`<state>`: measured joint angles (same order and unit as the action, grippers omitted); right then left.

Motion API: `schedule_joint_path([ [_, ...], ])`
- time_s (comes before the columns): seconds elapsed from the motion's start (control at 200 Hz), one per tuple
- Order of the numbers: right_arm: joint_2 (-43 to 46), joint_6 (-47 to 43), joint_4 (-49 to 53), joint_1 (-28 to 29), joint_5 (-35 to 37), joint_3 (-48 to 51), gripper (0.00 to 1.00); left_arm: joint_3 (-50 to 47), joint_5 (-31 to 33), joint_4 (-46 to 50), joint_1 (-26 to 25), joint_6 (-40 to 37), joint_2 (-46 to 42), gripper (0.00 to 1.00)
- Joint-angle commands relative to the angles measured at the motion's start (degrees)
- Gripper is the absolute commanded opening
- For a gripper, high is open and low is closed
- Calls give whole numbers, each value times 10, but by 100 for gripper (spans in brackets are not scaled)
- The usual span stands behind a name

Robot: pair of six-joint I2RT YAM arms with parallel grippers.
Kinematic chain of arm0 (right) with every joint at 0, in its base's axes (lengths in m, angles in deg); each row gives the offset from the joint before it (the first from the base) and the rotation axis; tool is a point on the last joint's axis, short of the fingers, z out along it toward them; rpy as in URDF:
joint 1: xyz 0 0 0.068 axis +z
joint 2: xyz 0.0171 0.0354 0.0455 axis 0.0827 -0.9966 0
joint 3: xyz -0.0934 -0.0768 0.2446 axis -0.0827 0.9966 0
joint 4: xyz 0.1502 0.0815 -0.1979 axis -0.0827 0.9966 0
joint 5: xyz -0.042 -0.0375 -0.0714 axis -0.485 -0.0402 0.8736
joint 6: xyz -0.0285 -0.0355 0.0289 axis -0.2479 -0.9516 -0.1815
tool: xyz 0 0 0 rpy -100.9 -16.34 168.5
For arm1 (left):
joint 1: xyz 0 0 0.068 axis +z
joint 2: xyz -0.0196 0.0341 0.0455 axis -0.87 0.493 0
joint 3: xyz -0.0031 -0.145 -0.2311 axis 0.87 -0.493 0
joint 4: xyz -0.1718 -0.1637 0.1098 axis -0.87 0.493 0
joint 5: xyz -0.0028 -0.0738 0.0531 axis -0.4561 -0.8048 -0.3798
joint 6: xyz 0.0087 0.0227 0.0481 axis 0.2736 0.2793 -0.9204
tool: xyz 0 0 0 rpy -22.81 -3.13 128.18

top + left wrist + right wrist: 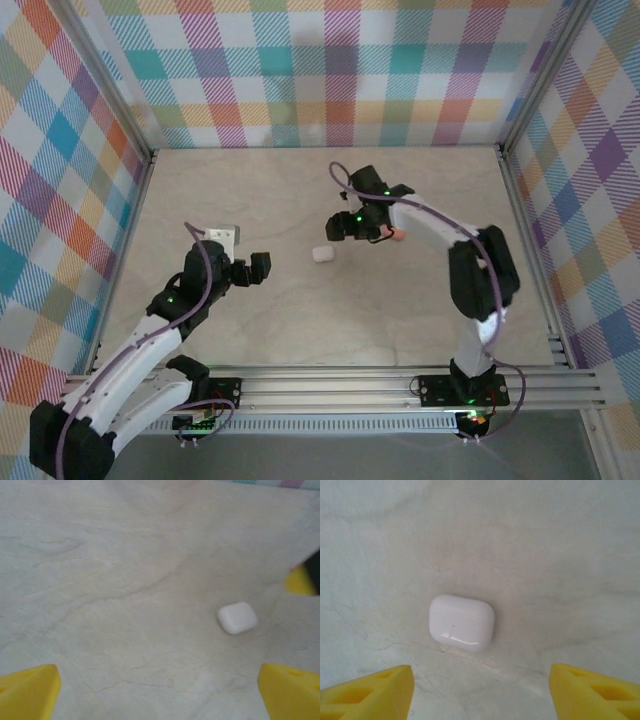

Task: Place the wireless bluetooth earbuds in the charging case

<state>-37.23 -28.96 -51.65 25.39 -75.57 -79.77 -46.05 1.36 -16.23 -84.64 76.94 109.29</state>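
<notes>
Glossy white charging case (462,623) just ahead of right claw (480,697), yellow fingers (370,692). Same yellow on left claw (160,697). Beneath both claws: pale cream bench (560,555), faint grey marbled veins. Beyond claws: plaid walls (330,70) in orange, teal, pink, purple, yellow on white. Purple cable (338,176) behind right claw.

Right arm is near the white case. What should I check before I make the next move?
1. White charging case lid open for inserting: not ok, it lies shut on the table.
2. Right gripper free: ok, jaws apart, nothing between them.
3. Left gripper free: ok, jaws wide, empty.
4. Case clear of both grippers: ok, neither touches it.
5. Earbuds located: cannot tell; a small coral-pink thing beside the right gripper is too small to identify.
</notes>
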Motion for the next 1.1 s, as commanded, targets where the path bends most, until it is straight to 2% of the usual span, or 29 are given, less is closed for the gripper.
schedule_joint_path([
  [0.0,91,-40,-49,-23,137,60,82,26,45,-67,21,-60,47,100],
  [0.095,164,-63,-138,-42,246,150,100,20,67,-120,36,-101,97,100],
  [0.195,216,-112,-241,-68,333,247,100,4,55,-175,56,-154,154,100],
  [0.32,239,-124,-312,-116,371,327,100,-51,51,-293,85,-171,200,100],
  [0.4,241,-126,-357,-145,372,371,100,-81,47,-360,116,-159,223,100],
  [0.54,249,-146,-494,-172,357,463,100,-112,31,-463,162,-145,276,100],
  [0.675,235,-145,-641,-191,318,532,100,-107,-4,-509,193,-118,306,100],
  [0.745,232,-164,-652,-194,311,536,100,-111,-18,-555,202,-104,335,100],
  [0.855,221,-201,-767,-198,302,571,100,-102,-23,-571,203,-106,377,100],
  [0.905,216,-192,-771,-210,281,576,100,-95,-30,-572,203,-111,396,100],
  [0.955,202,-191,-819,-218,261,595,100,-89,-35,-585,203,-110,419,100],
  [1.005,208,-185,-826,-222,258,603,100,-90,-33,-571,204,-108,412,100],
  [1.095,209,-173,-857,-246,203,624,100,-89,-33,-578,204,-109,416,100],
])
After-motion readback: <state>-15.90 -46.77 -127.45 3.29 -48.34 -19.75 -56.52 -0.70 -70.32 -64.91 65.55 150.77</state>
